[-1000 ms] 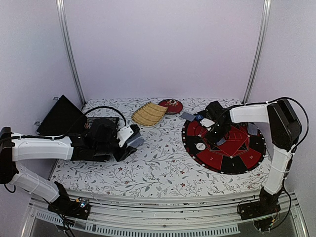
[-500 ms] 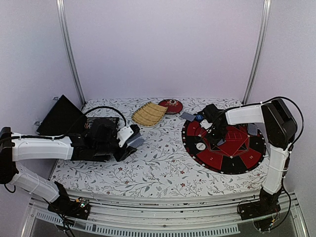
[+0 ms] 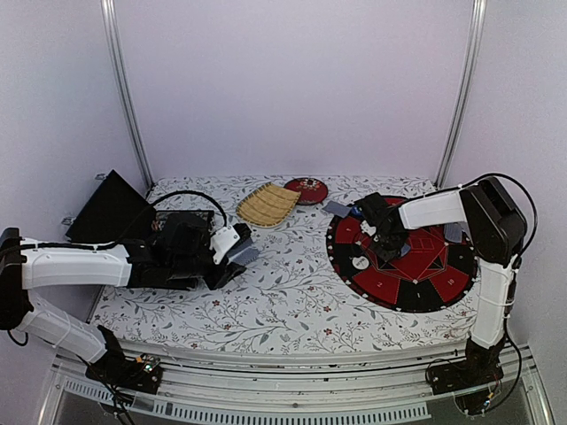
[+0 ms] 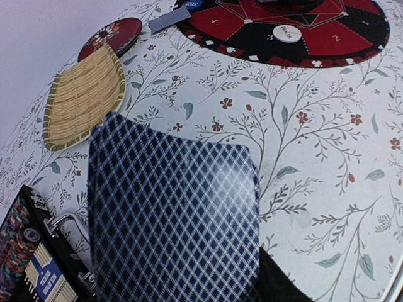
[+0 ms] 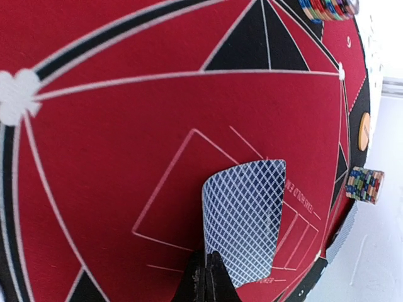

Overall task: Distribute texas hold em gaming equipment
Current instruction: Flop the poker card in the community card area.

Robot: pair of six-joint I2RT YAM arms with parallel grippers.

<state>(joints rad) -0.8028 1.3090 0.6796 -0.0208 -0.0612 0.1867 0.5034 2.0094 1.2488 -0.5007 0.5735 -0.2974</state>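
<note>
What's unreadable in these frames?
- Left wrist: held cards show only their backs, faces hidden.
- Left wrist: chip case is cut off by the bottom-left edge.
- Right wrist: single card shows only its back; top chip stack is cropped by the edge.
- Top external: white button lettering is too small.

The left wrist view's bottom edge crops the card deck [image 4: 170, 214]. In the right wrist view, the single card [image 5: 245, 214] has its lower corner hidden.

Left gripper [image 3: 236, 251] at left, clasping a grey-blue deck [image 3: 244, 256], right gripper [image 3: 390, 242] low over round red-and-black mat [image 3: 436, 285], pinched on a card [image 3: 400, 251], white button [image 3: 361, 263] nearby
</note>
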